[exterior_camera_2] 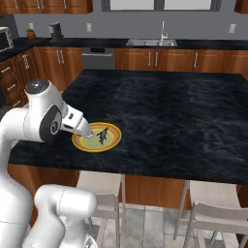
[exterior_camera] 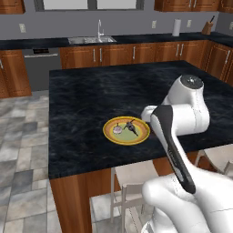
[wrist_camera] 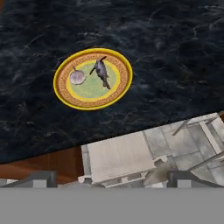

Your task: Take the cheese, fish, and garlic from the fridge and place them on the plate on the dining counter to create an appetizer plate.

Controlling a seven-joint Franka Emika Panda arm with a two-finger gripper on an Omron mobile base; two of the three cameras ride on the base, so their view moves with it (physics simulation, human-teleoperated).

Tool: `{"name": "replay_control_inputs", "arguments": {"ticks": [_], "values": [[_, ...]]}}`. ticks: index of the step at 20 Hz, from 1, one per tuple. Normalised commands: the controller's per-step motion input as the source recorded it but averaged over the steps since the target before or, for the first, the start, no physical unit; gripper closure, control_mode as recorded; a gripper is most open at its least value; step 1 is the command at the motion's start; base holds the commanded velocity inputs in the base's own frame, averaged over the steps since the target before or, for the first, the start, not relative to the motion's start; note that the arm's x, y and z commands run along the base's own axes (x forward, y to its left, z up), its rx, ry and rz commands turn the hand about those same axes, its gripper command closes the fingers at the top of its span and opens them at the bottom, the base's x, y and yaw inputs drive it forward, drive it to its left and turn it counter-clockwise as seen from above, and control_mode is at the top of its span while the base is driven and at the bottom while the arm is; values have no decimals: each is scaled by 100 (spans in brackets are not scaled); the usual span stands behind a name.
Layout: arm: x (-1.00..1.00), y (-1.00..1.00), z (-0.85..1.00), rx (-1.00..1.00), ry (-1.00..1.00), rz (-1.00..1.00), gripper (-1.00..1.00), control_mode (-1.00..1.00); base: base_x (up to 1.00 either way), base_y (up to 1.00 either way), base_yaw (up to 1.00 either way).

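Note:
The plate (exterior_camera: 109, 132) (exterior_camera_2: 114, 141) (wrist_camera: 61, 93), orange-yellow at the rim, lies near the front edge of the black dining counter (exterior_camera: 86, 86) (exterior_camera_2: 174, 106) (wrist_camera: 175, 61). On it rest the dark fish (exterior_camera: 131, 127) (exterior_camera_2: 102, 136) (wrist_camera: 101, 71) and, beside it, the pale garlic (exterior_camera: 118, 129) (exterior_camera_2: 90, 136) (wrist_camera: 78, 77). My gripper (wrist_camera: 113, 178) hovers open and empty above the counter's edge, back from the plate, with its fingertips (wrist_camera: 41, 178) spread wide. The cheese and the fridge are out of view.
Pale stools (exterior_camera: 135, 175) (exterior_camera_2: 100, 186) (wrist_camera: 122, 155) stand under the counter's near edge, another at the right (exterior_camera_2: 213, 209). A wall counter with a sink (exterior_camera: 91, 40) (exterior_camera_2: 151, 42) runs along the back. Grey tiled floor (exterior_camera: 22, 150) lies to the left.

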Motion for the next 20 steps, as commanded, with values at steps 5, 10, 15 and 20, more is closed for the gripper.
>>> {"name": "replay_control_inputs", "arguments": {"ticks": [5,10,15,20], "values": [[-99,-16,22,0,-11,6,-100,-100,0,0,0],[-100,-1,12,0,-14,7,-100,-100,0,0,0],[-80,-21,42,0,1,0,-100,-100,0,0,0],[0,0,0,0,0,0,-100,100,-12,-53,-16]]}}
